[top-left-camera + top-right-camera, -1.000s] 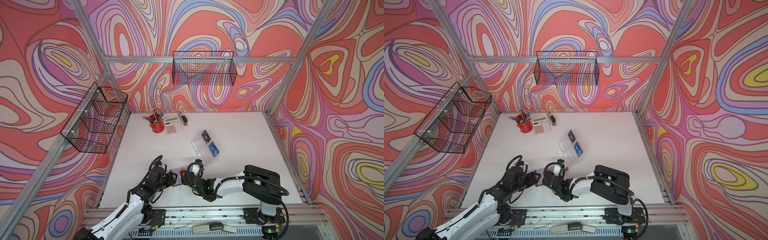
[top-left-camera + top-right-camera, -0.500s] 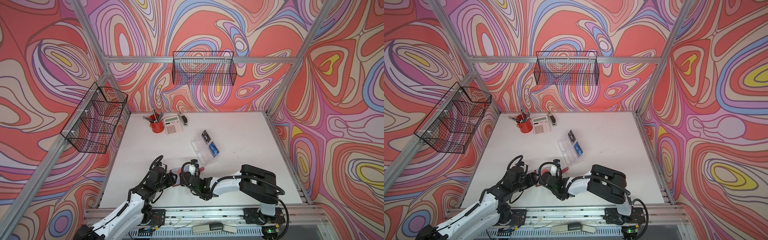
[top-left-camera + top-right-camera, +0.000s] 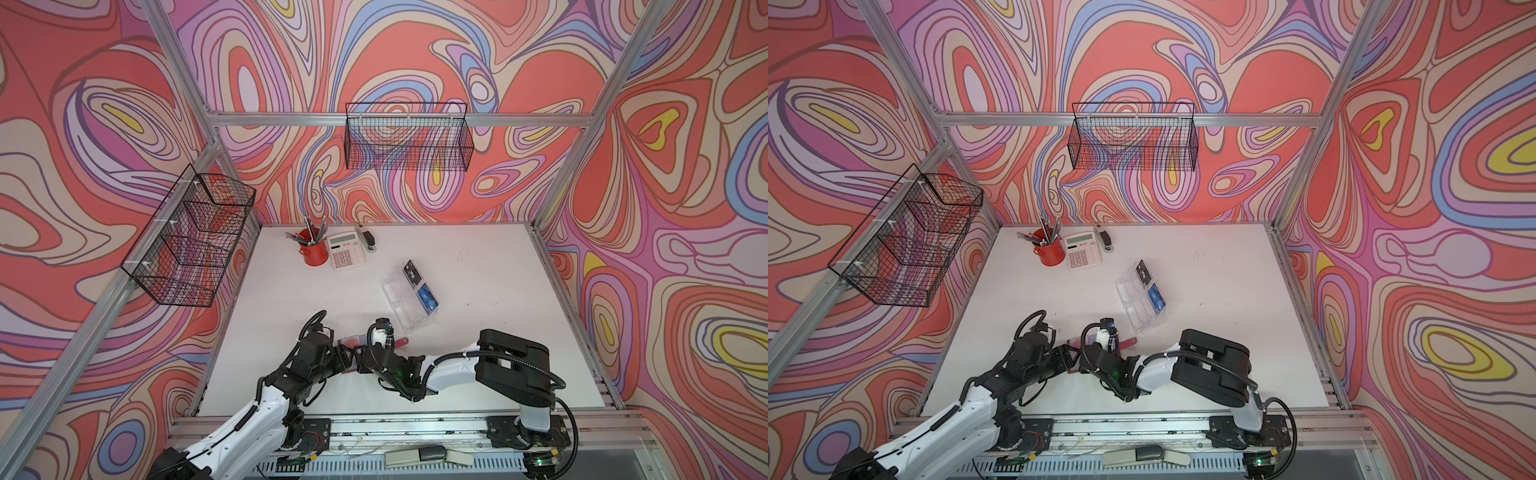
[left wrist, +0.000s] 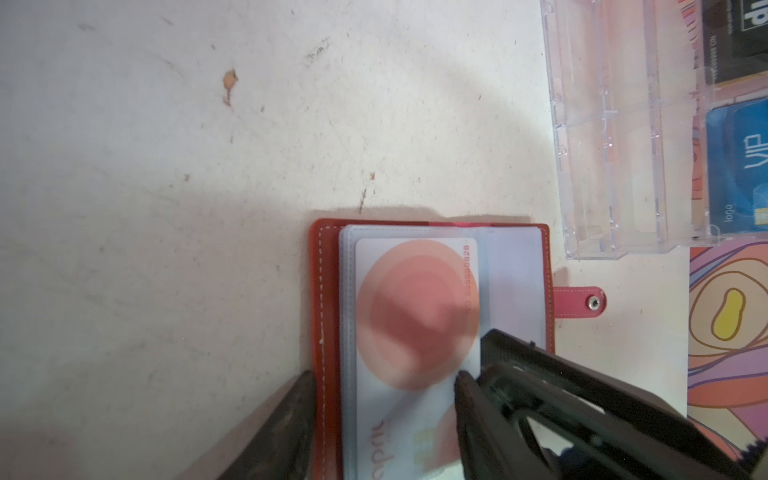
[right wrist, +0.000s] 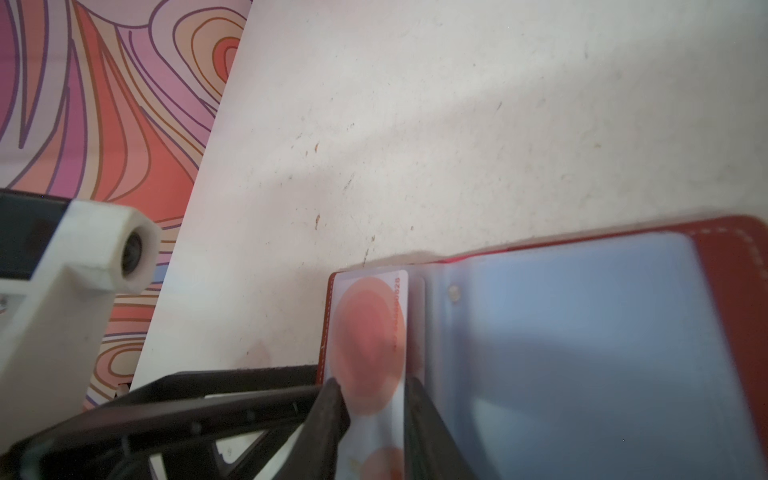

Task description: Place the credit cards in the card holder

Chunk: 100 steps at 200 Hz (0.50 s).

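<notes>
The red card holder (image 4: 328, 291) lay open and flat on the white table (image 3: 478, 291), near the front edge and about midway across. Its snap tab (image 4: 577, 301) stuck out past the right cover's edge. A white credit card (image 4: 415, 316) with a large pinkish-red disc lay on the left stack of clear sleeves (image 4: 347, 291), its far end just short of their far edge. Whether it sat inside a sleeve could not be told.

The left gripper (image 4: 384, 374) was clamped across the holder's left half. 1 finger (image 4: 299, 407) was against the stitched outer edge, and the other (image 4: 469, 399) was at the card's inner edge by the fold. The right gripper (image 5: 372, 386) pointed in from the other side. Its 2 fingers stood a narrow gap apart over the card's end nearest the arms, with the card's face showing through the gap. Whether the tips touched the card could not be told. The 2 grippers crowded each other closely there.

The clear acrylic stand (image 3: 409, 299) stood just beyond the holder's right half, close but apart. It held 1 black VIP card (image 3: 410, 274) and 1 blue VIP card (image 3: 427, 297). Wide open table lay to the right, and more stretched back to the red pen cup (image 3: 313, 253), calculator (image 3: 347, 251) and stapler (image 3: 365, 241) at the far edge.
</notes>
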{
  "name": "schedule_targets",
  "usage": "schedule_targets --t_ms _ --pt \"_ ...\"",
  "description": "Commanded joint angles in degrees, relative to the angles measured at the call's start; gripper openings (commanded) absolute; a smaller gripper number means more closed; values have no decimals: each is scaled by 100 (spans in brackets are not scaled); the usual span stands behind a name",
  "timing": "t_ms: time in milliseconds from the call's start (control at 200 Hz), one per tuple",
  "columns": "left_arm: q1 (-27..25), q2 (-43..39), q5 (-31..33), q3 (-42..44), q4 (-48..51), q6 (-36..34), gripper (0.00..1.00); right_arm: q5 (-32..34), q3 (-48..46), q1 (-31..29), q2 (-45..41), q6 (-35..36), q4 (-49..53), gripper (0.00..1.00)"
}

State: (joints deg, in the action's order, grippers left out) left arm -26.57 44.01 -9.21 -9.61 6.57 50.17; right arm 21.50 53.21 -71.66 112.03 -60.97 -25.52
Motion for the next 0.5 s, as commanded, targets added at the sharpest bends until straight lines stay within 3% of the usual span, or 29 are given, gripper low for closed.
schedule_targets --t_ms 0,130,310,496 --pt "-15 -32 54 -62 70 30 56 -107 -136 -41 -16 27 -290 28" --pt "-14 -130 188 -118 206 -25 56 380 -403 -41 -536 104 65 32" --pt "-11 -470 457 -181 523 -46 55 1122 -597 -34 -1556 128 1324 43" --pt "-7 -782 547 -103 634 -5 56 1286 -967 65 -2012 -2 1740 51"
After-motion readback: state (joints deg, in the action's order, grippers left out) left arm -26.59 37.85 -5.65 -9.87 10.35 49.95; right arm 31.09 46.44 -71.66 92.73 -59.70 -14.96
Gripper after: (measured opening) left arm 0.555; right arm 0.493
